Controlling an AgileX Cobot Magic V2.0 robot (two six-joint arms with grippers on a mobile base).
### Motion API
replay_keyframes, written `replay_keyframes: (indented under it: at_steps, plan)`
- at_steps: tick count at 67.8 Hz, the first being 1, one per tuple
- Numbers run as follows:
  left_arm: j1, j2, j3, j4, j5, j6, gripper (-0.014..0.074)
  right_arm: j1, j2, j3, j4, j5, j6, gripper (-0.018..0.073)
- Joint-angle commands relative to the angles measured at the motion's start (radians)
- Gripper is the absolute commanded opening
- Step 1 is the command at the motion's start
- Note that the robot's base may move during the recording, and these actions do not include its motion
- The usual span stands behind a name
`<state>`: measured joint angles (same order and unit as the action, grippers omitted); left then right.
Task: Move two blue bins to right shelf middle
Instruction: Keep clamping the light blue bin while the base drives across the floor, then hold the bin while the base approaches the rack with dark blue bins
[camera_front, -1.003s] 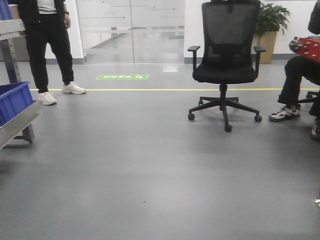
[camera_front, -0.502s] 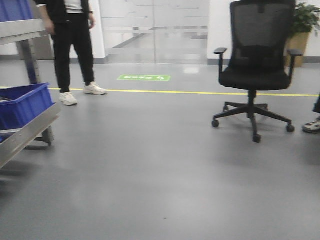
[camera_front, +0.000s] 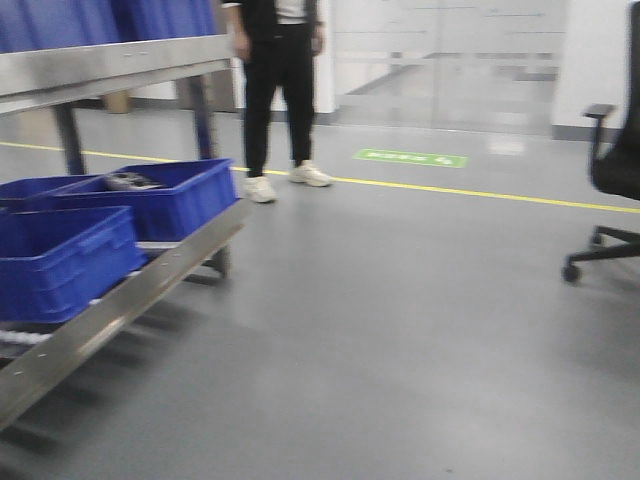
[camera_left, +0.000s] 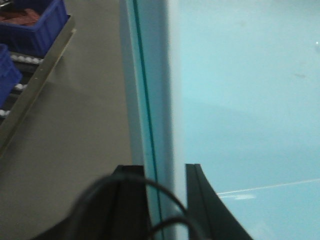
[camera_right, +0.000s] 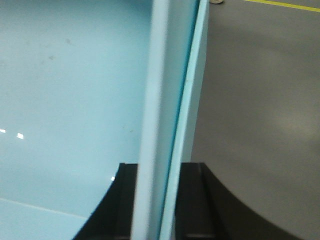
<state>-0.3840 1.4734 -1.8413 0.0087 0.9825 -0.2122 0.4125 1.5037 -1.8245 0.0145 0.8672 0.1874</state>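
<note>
In the left wrist view, a pale blue bin (camera_left: 240, 100) fills the right side, and my left gripper (camera_left: 162, 170) is shut on its upright side wall. The right wrist view shows a pale blue bin (camera_right: 65, 90) filling the left side, with my right gripper (camera_right: 160, 167) shut on its wall, one black finger on each face. A thin dark seam runs along each clamped wall; I cannot tell whether two bins are nested. The bins are out of the front view. A metal shelf rack (camera_front: 130, 300) stands at the left; whether it is the right shelf I cannot tell.
Dark blue crates (camera_front: 60, 260) (camera_front: 170, 195) sit on the rack's low sloped level, and more stand on the level above (camera_front: 110, 65). A person in black (camera_front: 280, 90) stands behind the rack's end. An office chair (camera_front: 615, 170) is at the right edge. A yellow floor line (camera_front: 480, 192) crosses the grey floor.
The front view has swung left. The rack and its crates have come far into the frame, the standing person has shifted toward the centre, and the chair has slid to the right edge.
</note>
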Motion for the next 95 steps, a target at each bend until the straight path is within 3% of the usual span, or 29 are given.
replay_keyframes:
  at_steps: [1, 95]
  plan:
    - [0.002, -0.022, -0.018, 0.004, -0.089, 0.001, -0.0111, 0.000, -0.026, -0.023, -0.002, -0.091, -0.028, -0.0153]
    - [0.002, -0.022, -0.018, 0.004, -0.089, 0.001, -0.0111, 0.000, -0.026, -0.023, -0.002, -0.091, -0.028, -0.0153]
